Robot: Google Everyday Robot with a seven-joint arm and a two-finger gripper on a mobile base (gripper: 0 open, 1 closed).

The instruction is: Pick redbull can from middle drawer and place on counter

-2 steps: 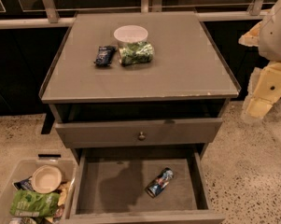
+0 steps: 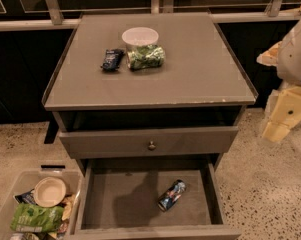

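Camera view is showing a dark packet (image 2: 112, 59) sitting on the counter (image 2: 200, 79), the redbull can (image 2: 171, 194) lying on its side in the open middle drawer (image 2: 120, 204), and the claw (image 2: 284, 115) hanging right of the counter; whether it is open I cannot tell.

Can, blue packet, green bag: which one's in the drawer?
The slim blue-and-silver redbull can, on its side in the grey middle drawer; dark blue flat packet and green crinkly bag lie on the grey counter. Gripper: beyond the counter's right edge.
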